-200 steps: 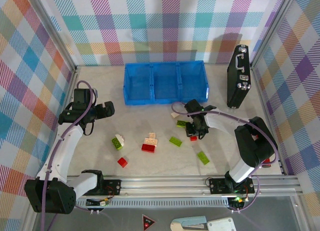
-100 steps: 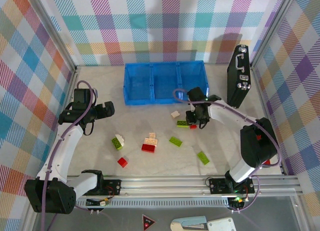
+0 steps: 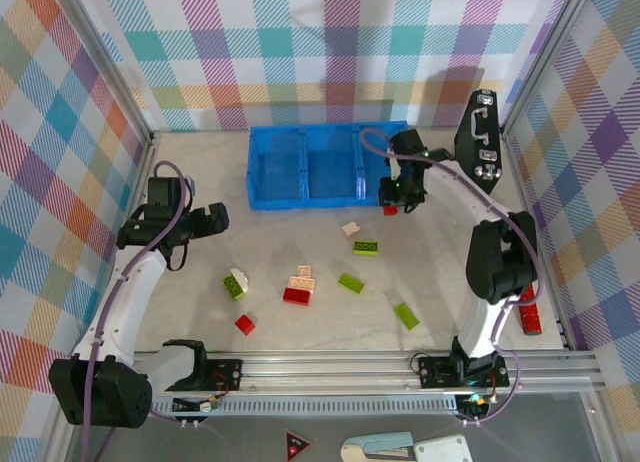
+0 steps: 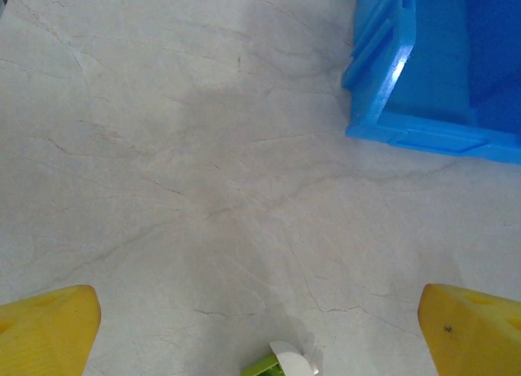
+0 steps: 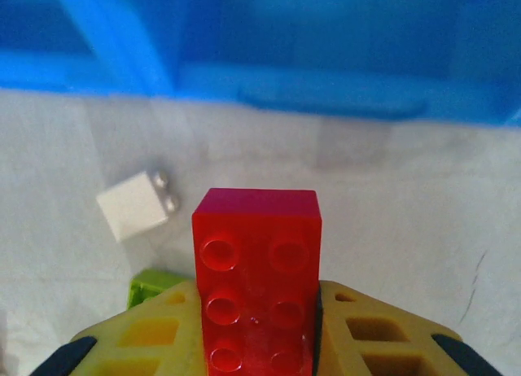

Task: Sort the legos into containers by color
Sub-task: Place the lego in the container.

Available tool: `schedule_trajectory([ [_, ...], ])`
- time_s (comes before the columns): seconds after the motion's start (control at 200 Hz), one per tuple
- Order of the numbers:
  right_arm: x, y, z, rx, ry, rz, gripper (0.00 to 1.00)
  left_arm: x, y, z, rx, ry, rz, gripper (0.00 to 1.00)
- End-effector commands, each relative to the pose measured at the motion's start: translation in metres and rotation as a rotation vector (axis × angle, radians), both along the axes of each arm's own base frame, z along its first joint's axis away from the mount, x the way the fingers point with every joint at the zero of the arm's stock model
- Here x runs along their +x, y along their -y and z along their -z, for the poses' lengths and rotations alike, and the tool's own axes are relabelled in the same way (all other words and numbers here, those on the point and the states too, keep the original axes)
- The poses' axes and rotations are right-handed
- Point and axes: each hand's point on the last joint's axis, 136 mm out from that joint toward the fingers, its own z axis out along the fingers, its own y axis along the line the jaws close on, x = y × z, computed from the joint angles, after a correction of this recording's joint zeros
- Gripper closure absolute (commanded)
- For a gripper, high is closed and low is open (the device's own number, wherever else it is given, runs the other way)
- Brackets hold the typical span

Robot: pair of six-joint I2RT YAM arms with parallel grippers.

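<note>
Item: red lego point(image 5: 256, 262), clamped in the right jaws, just short of the blue tray's point(image 5: 326, 91) near wall at its right-end compartment.
Long axis: directed at that wall, studs faced toward the wrist camera.
Risk: if released here, the table is met, not the compartment.
Left jaws: spread wide, nothing held, off the tray's left end.

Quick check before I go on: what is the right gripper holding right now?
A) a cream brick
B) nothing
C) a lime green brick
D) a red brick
D: in the right wrist view, a red studded plastic brick sits clamped between the yellow jaws of the right gripper, just short of the bright blue plastic tray.
</note>
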Motion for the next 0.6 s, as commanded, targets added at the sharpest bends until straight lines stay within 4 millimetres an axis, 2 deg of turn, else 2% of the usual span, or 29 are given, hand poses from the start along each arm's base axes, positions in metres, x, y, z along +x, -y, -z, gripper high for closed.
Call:
schedule_trajectory([
  [0.0,0.015,0.000,-0.002,0.011,-0.021,-0.028,0.70,-0.006,-0.004,0.008,0.021,-0.038,-0.004,0.00],
  [0.3,0.071,0.001,0.006,0.019,-0.028,-0.023,0.71,-0.005,-0.005,0.010,0.024,-0.046,-0.006,0.00],
  [0.595,0.100,-0.006,0.024,0.013,-0.040,-0.041,0.71,-0.004,-0.004,0.012,0.025,-0.056,-0.003,0.00],
])
